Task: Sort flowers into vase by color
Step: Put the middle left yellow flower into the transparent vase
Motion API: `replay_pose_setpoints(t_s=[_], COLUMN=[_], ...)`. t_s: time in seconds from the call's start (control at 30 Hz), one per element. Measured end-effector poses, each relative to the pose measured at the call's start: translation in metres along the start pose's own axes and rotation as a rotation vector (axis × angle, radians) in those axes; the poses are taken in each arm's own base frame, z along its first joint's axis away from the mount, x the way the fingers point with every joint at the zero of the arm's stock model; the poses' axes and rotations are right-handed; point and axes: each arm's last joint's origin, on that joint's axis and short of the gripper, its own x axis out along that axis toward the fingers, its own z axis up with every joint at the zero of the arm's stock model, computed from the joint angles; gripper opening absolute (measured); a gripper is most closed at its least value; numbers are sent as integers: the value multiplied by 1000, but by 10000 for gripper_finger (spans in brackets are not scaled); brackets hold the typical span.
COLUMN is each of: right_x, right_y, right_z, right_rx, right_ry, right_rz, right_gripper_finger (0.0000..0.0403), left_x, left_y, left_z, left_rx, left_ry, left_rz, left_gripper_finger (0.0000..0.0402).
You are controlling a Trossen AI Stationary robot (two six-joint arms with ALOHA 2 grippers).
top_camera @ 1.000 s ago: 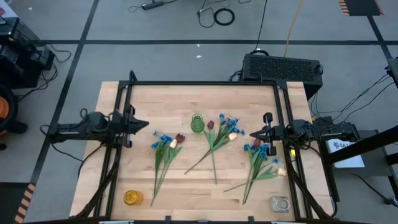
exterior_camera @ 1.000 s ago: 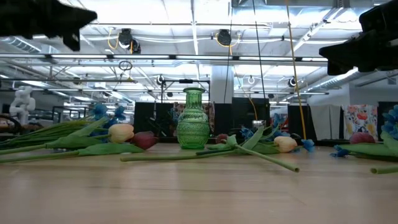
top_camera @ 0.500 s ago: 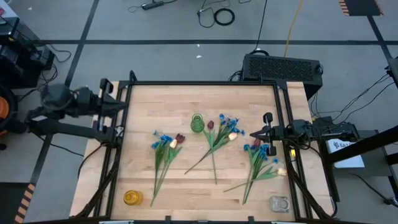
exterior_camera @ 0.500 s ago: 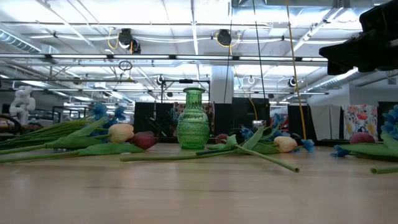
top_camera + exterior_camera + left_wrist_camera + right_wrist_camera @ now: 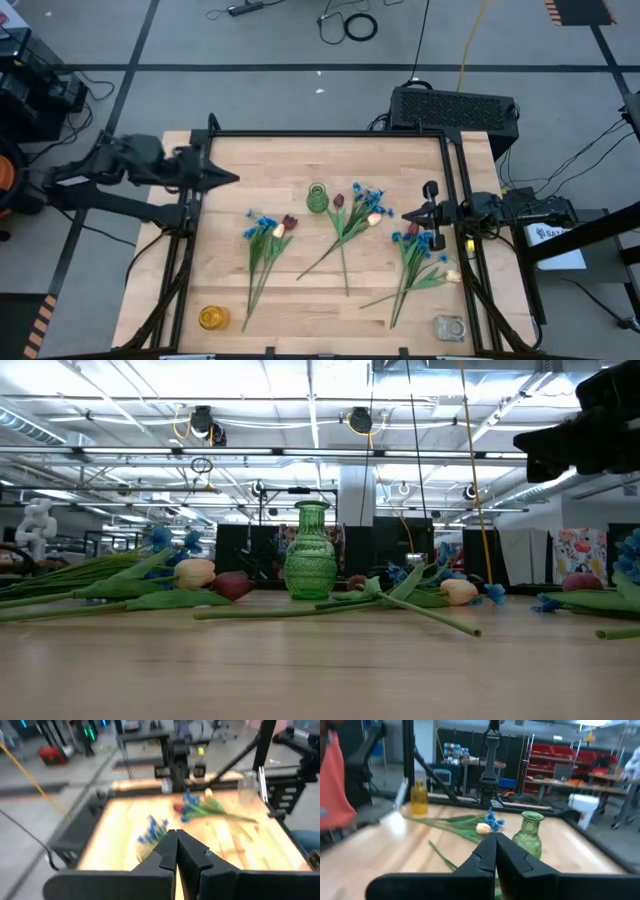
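Note:
Three loose bunches of flowers lie flat on the wooden table: a left bunch, a middle bunch and a right bunch, each mixing blue blossoms, dark red tulips and cream tulips on green stems. A green glass vase stands upright between the left and middle bunches. My left gripper hovers shut near the table's left edge, far-left of the left bunch. My right gripper is shut by the table's right side, just right of the middle bunch's blossoms. Neither touches anything.
A yellow glass vase stands at the near left corner and a clear glass vase at the near right corner. A black metal frame rims the table. Bare wood lies along the far edge and near the middle of the near edge.
My left arm pulled back toward the table's far left corner, leaving the low view, then swung forward again. Its gripper now sits slightly closer to the far edge than a second ago. The right arm, flowers and vases kept still.

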Motion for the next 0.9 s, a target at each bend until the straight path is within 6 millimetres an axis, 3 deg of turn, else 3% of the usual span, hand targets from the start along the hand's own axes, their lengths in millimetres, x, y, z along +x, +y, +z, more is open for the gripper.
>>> replay_pose_setpoints(t_s=[0.2,0.3,0.43,0.53,0.7,0.8,0.9], right_x=[0,0,-1,-7,-13,-6,14], right_y=[0,0,-2,-1,-6,-9,-9], right_z=[2,2,14,44,111,158,192], right_rx=[98,255,330,300,222,208,198], right_ry=[-18,-22,-127,-205,-103,-39,55], right_rz=[2,5,-23,60,-65,-104,-110], right_gripper_finger=[0,0,0,0,0,0,0], left_x=[37,51,57,55,55,55,55], left_y=[-14,-21,-24,-23,-22,-21,-19], left_z=[-39,-54,-60,-58,-58,-59,-60], left_rx=[-60,-48,-24,-47,-58,-74,-82], left_ry=[-23,-51,-76,-92,-90,-84,-76], left_rz=[-54,-77,-84,-81,-45,11,59], left_gripper_finger=[11,12,12,13,13,13,13])
